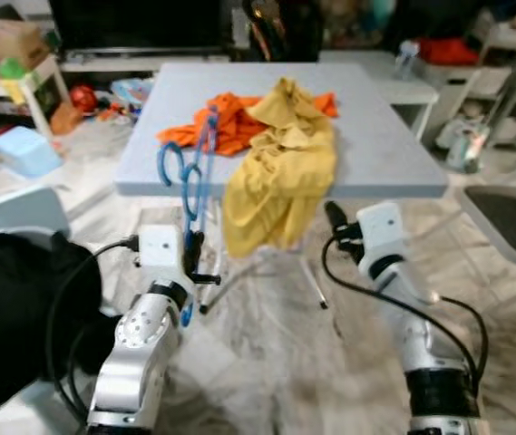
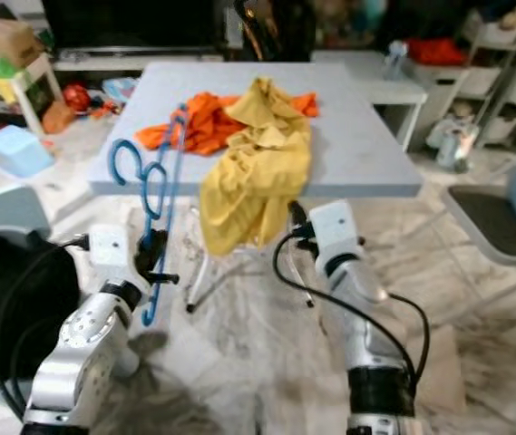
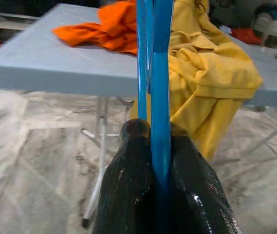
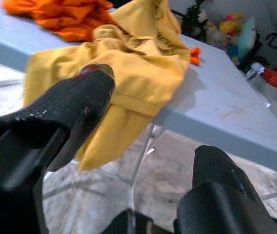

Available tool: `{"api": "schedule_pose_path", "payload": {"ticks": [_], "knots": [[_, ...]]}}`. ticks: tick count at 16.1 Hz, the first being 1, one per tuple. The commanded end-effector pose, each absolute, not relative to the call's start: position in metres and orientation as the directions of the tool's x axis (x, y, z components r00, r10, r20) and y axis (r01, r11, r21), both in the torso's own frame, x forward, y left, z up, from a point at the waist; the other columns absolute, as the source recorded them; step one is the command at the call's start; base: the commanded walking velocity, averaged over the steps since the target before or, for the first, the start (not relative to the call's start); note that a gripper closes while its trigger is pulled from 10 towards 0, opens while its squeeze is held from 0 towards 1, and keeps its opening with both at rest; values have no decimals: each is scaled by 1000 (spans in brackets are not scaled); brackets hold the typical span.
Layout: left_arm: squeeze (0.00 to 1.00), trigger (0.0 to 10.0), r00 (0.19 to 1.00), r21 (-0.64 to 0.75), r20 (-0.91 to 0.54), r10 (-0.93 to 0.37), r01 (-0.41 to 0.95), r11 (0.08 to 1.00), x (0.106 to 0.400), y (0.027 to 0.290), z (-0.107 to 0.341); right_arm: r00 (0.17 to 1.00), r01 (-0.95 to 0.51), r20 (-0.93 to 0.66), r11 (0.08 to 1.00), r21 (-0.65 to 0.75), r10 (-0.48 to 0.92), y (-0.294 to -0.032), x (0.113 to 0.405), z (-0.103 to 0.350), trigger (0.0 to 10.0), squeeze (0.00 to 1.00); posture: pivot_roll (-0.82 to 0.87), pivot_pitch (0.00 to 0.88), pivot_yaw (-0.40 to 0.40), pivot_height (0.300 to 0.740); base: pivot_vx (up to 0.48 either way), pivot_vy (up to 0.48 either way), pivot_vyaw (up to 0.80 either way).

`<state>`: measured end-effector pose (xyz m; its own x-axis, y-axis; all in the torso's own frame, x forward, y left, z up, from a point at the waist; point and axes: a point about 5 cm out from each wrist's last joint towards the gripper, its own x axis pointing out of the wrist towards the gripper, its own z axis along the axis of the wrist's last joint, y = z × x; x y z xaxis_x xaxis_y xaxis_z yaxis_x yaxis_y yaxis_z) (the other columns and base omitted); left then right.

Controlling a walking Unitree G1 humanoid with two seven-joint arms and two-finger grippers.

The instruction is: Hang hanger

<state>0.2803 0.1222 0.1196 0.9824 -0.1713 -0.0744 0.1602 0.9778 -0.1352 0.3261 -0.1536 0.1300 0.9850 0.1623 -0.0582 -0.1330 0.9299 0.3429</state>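
From the head, the left gripper pinches a thin blue plastic hanger upright before a smooth grey-blue table; a crumpled yellow shirt droops over the table's edge beside an orange cloth. The room behind is cluttered and blurred. The left wrist view shows textured black fingers pressed on the hanger's bar. In the right wrist view, the right gripper stands spread near the shirt above the marbled floor.

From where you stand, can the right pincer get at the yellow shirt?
Probably yes. The right pincer is open, just below the table edge, and the yellow shirt hangs over that edge beside it with nothing between.
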Motion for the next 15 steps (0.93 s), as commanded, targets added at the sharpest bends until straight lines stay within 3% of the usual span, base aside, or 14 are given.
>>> {"api": "schedule_pose_path", "payload": {"ticks": [1, 15], "knots": [[0, 10000, 979, -139, -64, -191, 181, 974, 280, 117, 121, 988, -112, -63, 932, 345, 142, -159, 325, 130, 10000, 0, -56, 0, -8, 740, 0, 0, 0], [0, 10000, 990, -111, -98, -106, 95, 989, 273, 139, 106, 995, 35, -95, 952, 305, -6, -178, 318, 121, 10000, 0, -56, 0, -1, 740, 0, 0, 0]]}}
